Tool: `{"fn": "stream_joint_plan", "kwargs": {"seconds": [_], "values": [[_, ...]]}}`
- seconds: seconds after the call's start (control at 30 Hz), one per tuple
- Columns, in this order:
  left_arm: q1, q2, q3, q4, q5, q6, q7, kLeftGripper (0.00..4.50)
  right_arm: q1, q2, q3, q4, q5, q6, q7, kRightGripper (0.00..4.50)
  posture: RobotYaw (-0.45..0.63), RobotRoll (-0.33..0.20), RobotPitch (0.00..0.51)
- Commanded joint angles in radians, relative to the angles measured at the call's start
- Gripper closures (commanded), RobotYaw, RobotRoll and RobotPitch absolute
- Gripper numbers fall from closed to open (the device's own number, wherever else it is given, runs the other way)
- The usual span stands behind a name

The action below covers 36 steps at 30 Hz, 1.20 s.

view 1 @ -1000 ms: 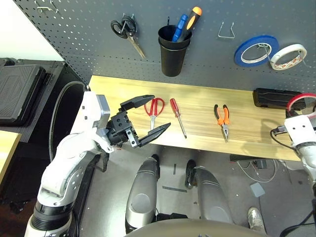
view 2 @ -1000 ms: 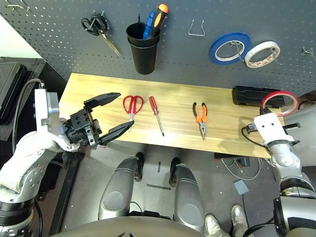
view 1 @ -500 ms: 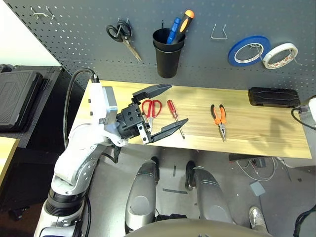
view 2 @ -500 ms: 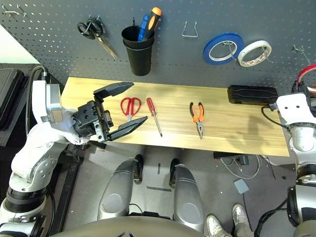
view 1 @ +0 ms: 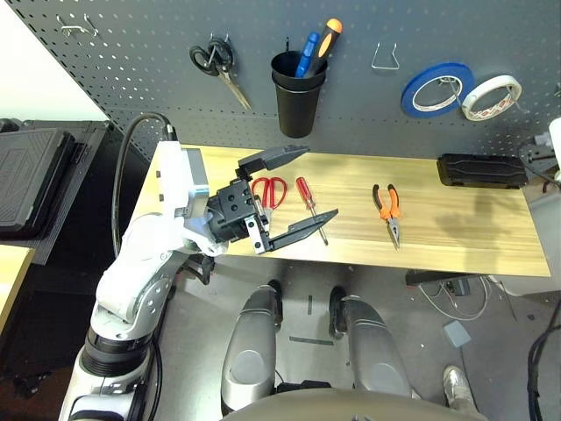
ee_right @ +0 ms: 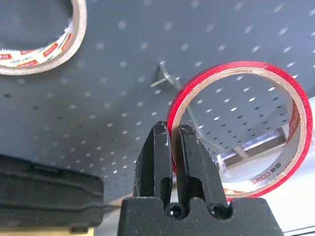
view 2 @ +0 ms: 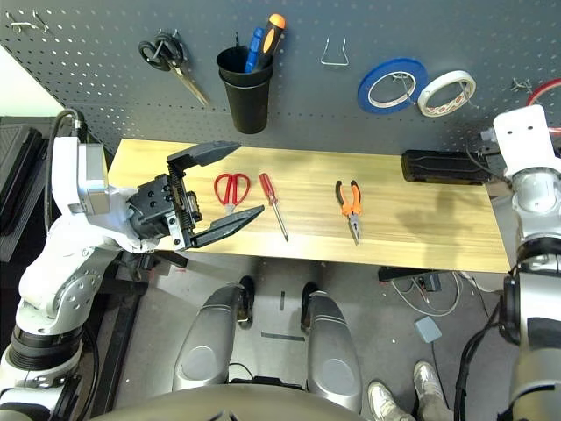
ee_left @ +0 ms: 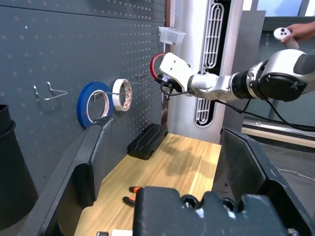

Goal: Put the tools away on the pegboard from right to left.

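My right gripper is shut on the rim of the thin red tape ring, holding it up against the pegboard at the far right, just beside a metal hook. On the wooden table lie the red-handled scissors, the slim red-handled screwdriver and the orange-and-black pliers. Above the table's left part hovers my left gripper, open and holding nothing, its fingers spread around the space over the scissors and the screwdriver.
Hanging on the pegboard are black-handled scissors, a black cup with two handles in it, an empty wire hook, a blue tape roll and a white one. A black box lies at the table's back right. A person's hand holds a controller beyond the table.
My right arm has lifted the red tape ring higher, to the pegboard's far right. My left gripper moved in over the table's left part and has since held nearly still.
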Motion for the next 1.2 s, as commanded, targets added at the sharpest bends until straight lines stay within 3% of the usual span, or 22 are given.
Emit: {"fn": "stream_joint_plan", "kwargs": {"seconds": [0.03, 0.07, 0.1, 0.27, 0.4, 0.47, 0.63, 0.77, 0.97, 1.1, 1.2], "values": [[0.009, 0.014, -0.013, -0.003, 0.006, 0.006, -0.006, 0.0, -0.027, 0.015, -0.025, 0.032, 0.025, 0.109, 0.0, 4.47, 0.25, 0.0, 0.23], [0.008, 0.016, -0.013, -0.003, 0.005, 0.007, -0.005, 0.0, -0.033, 0.02, -0.03, 0.032, 0.029, 0.12, 0.0, 3.89, 0.25, 0.0, 0.229], [0.007, 0.019, -0.015, -0.002, 0.006, 0.013, -0.002, 0.0, -0.039, 0.027, -0.044, 0.032, 0.043, 0.129, -0.006, 3.71, 0.25, 0.0, 0.23], [0.011, 0.032, -0.019, -0.002, 0.013, 0.024, 0.0, 0.0, -0.031, 0.043, -0.058, 0.018, 0.044, 0.041, -0.057, 1.91, 0.25, 0.0, 0.235], [0.019, 0.044, -0.02, 0.002, 0.021, 0.026, -0.005, 0.0, 0.041, 0.057, -0.053, -0.003, 0.039, -0.119, -0.123, 0.46, 0.25, 0.0, 0.24], [0.018, 0.048, -0.024, 0.009, 0.029, 0.026, -0.007, 0.0, 0.088, 0.071, -0.067, -0.011, 0.054, -0.167, -0.152, 0.03, 0.25, 0.0, 0.242], [0.023, 0.068, -0.04, 0.041, 0.073, 0.003, -0.024, 0.0, 0.232, 0.096, -0.065, -0.037, 0.045, -0.296, -0.233, 0.03, 0.24, 0.0, 0.251], [0.024, 0.116, -0.057, 0.077, 0.117, 0.028, -0.048, 0.0, 0.354, 0.164, -0.073, -0.064, 0.085, -0.314, -0.168, 0.03, 0.23, 0.0, 0.254], [0.003, 0.21, -0.128, 0.164, 0.242, 0.065, -0.07, 0.0, 0.411, 0.3, -0.093, -0.146, 0.191, -0.105, 0.034, 0.03, 0.21, 0.0, 0.259], [0.001, 0.229, -0.148, 0.189, 0.277, 0.079, -0.073, 0.0, 0.429, 0.348, -0.106, -0.234, 0.245, 0.025, 0.102, 0.03, 0.21, 0.0, 0.264], [0.022, 0.247, -0.163, 0.185, 0.298, 0.107, -0.079, 0.0, 0.447, 0.424, -0.081, -0.395, 0.29, 0.216, 0.164, 0.03, 0.22, 0.0, 0.271]]}}
